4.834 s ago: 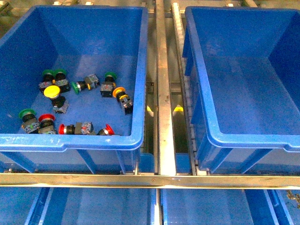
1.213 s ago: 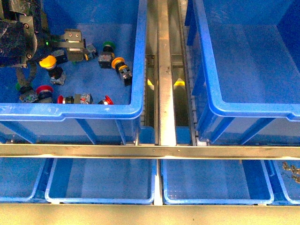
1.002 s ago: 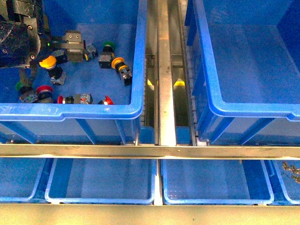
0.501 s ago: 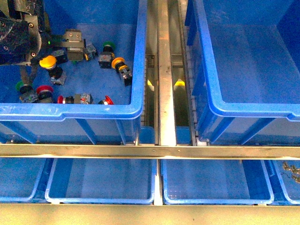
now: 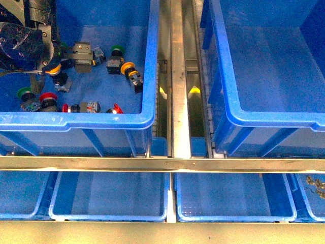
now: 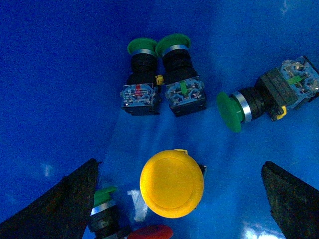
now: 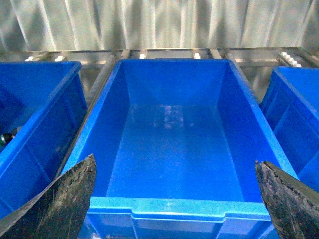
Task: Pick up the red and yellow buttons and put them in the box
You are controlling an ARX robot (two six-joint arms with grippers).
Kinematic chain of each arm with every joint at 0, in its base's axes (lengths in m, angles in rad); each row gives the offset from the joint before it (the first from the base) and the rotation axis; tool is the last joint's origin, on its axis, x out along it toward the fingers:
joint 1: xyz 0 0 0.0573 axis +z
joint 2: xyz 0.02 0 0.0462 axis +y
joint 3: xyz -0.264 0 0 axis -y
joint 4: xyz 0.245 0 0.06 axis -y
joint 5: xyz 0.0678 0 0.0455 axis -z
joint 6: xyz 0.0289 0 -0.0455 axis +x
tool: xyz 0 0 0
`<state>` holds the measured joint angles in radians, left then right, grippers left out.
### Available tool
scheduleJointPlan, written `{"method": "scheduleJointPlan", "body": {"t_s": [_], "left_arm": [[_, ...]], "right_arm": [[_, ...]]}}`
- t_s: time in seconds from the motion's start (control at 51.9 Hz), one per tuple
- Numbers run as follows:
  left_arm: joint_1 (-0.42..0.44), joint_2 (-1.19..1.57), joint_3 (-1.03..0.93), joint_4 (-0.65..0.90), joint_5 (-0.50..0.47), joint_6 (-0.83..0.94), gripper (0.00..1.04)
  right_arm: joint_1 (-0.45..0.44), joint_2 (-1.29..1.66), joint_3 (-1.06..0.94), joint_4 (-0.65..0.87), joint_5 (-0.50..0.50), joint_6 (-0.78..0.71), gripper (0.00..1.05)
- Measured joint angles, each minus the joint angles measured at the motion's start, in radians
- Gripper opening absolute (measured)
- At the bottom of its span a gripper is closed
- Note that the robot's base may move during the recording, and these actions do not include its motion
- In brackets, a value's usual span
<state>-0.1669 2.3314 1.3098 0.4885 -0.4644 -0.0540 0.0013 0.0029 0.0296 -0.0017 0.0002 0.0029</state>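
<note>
My left gripper (image 5: 57, 61) hangs open inside the left crate (image 5: 81, 120), over a yellow button (image 5: 55, 67). In the left wrist view that yellow cap (image 6: 172, 184) faces up between the two dark fingers (image 6: 65, 204), nearer one of them, with wide gaps on both sides. Another yellow button (image 5: 126, 66) and three red buttons (image 5: 46, 96) (image 5: 66, 108) (image 5: 117, 109) lie on the same floor. The box (image 5: 269, 119) stands to the right, with nothing in it. My right gripper (image 7: 174, 199) is open above its doubled rim (image 7: 174, 206) and does not show in the front view.
Green-capped switches (image 6: 142, 47) (image 6: 173, 45) (image 6: 230, 112) lie close beyond the yellow cap; a small green one (image 6: 104, 194) sits against one finger. A metal rail (image 5: 180, 76) separates the crates and a steel bar (image 5: 162, 163) crosses in front. Smaller blue bins (image 5: 109, 195) sit below.
The left arm has come down and slightly right over the yellow button, now covering part of its cap. The buttons have not moved.
</note>
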Motion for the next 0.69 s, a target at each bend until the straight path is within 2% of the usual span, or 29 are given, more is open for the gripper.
{"method": "scheduleJointPlan", "body": {"t_s": [0.693], "left_arm": [[0.014, 0.062, 0.061, -0.062, 0.018, -0.025, 0.97]], "right_arm": [[0.0, 0.0, 0.0, 0.0, 0.0, 0.0, 0.97]]}}
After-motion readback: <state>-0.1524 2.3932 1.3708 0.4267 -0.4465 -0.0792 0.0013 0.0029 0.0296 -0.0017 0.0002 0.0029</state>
